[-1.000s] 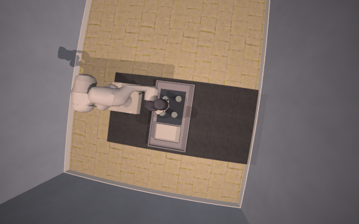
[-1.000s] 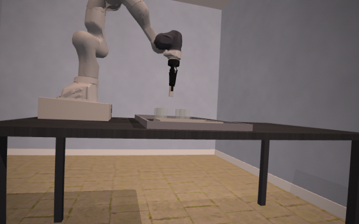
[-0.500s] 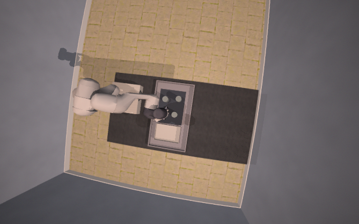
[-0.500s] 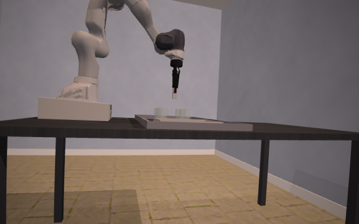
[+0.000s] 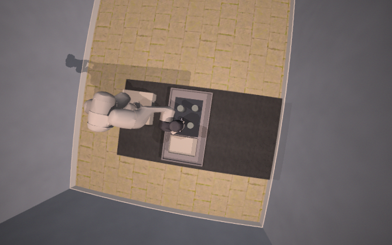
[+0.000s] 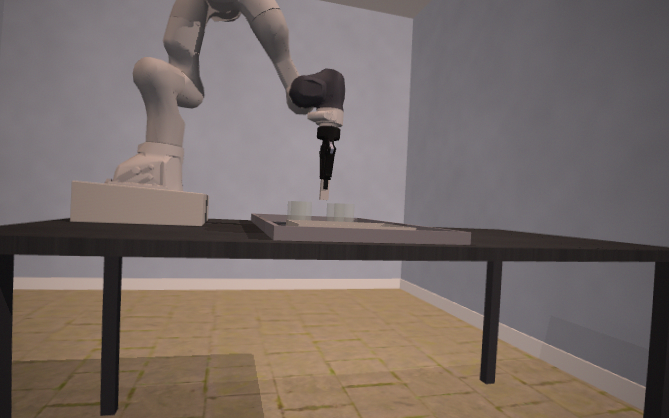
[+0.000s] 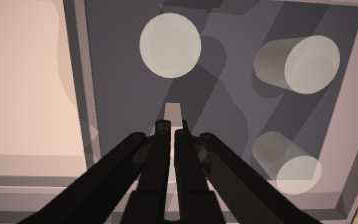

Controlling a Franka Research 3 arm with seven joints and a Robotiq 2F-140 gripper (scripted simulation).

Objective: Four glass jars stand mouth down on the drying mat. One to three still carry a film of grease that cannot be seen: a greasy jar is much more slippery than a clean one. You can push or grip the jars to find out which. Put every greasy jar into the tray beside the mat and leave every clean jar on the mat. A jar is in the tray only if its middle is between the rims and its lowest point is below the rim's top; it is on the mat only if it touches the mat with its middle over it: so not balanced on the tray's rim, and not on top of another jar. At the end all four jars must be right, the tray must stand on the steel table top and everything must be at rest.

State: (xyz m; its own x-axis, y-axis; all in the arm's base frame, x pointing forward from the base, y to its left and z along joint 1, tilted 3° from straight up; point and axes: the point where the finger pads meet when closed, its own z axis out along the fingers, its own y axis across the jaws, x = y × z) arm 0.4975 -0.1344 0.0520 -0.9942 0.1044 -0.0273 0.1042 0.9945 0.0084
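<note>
Three glass jars show mouth down on the dark drying mat (image 5: 199,116) (image 7: 120,90). In the wrist view, one jar (image 7: 170,45) (image 5: 190,125) stands just ahead of my fingertips. A second jar (image 7: 310,65) (image 5: 194,107) stands at the far right. A third jar (image 7: 297,175) (image 5: 180,108) stands at the near right. The fourth jar is hidden under my wrist and fingers. My gripper (image 6: 323,196) (image 7: 172,114) is shut and empty. It points straight down, with its tip a little above jar height over the mat corner near the tray. The beige tray (image 5: 182,145) (image 7: 25,75) beside the mat holds nothing.
Mat and tray sit inside a grey rimmed steel top (image 5: 205,130) (image 6: 378,236) on the dark table (image 5: 245,136). The arm's pale base block (image 6: 136,202) stands on the table on the side away from the tray.
</note>
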